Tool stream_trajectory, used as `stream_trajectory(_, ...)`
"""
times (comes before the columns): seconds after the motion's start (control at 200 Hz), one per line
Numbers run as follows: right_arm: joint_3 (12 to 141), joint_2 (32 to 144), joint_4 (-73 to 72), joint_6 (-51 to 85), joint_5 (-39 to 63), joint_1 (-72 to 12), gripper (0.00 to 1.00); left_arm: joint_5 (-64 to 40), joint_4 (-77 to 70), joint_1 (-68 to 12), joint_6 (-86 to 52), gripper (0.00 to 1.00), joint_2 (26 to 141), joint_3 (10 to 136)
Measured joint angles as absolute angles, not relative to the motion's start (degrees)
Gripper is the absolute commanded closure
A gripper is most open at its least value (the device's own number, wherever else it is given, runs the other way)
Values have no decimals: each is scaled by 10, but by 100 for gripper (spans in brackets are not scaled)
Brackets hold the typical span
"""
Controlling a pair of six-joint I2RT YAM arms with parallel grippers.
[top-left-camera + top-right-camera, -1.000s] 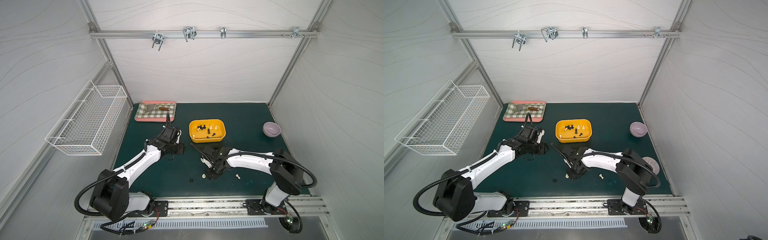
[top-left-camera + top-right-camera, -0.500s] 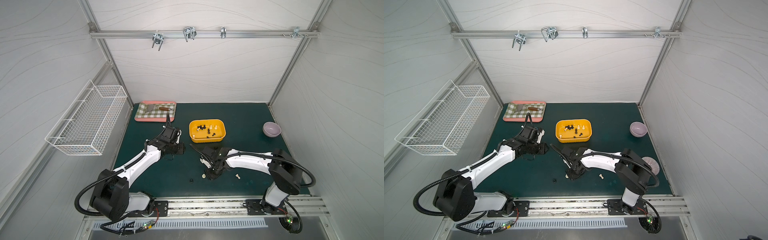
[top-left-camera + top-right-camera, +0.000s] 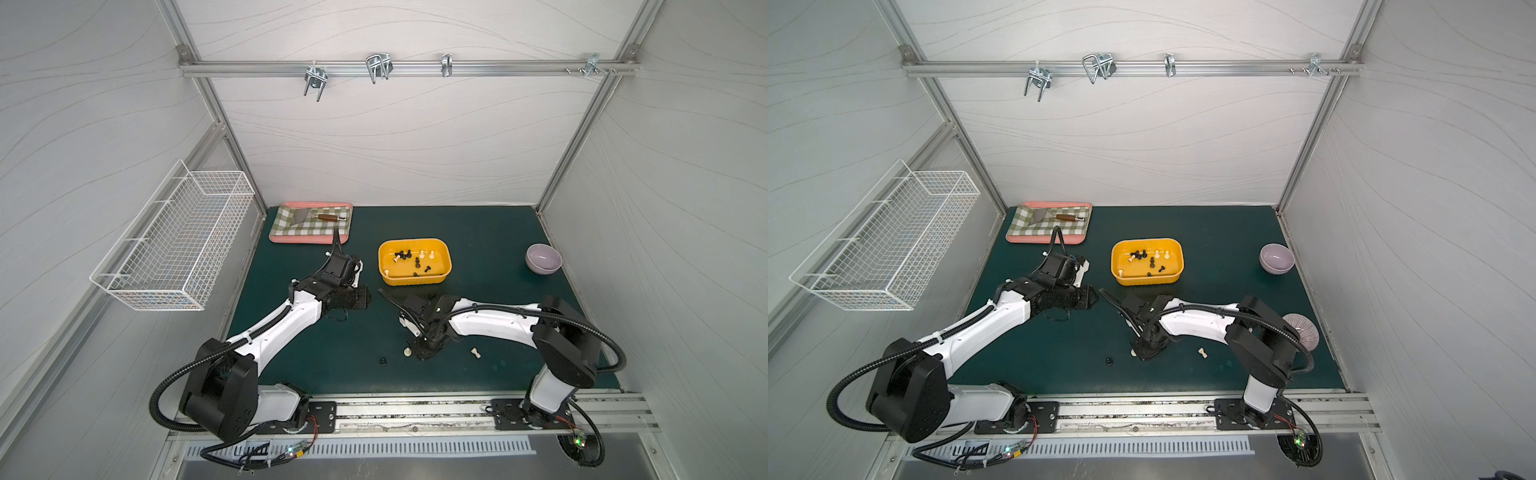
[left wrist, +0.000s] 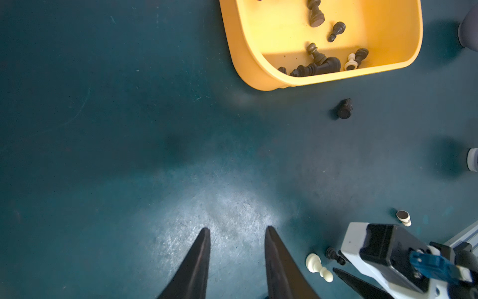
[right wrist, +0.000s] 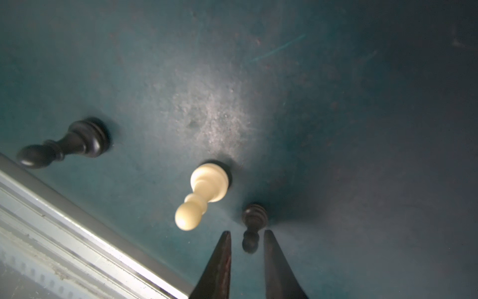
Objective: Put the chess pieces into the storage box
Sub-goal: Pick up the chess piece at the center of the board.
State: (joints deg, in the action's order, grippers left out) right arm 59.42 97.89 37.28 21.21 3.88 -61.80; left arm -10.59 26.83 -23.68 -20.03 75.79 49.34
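My right hand (image 5: 246, 232), narrowly spread, straddles the small glossy dark chess pawn (image 5: 254, 214): light, slick, tippy. I'd pinch its neck.

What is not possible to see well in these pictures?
- Right gripper tips and black pawn between them: both top views, hidden under the gripper's body.
- Ribbed plate: top views, mostly behind the right arm.
- Yellow box: left wrist view, cut by the edge.
- Pieces inside: top views, too small to name.

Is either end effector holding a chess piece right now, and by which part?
Nothing is gripped. The right end effector straddles the head of a dark pawn, gaps visible on both sides; the left end effector is open and empty.
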Motion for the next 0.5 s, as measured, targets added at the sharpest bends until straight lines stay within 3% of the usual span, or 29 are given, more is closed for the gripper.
stream_trajectory(0.5, 604, 994, 369, 212, 28, -618, 83, -111, 265, -237, -200, 63, 758, 493)
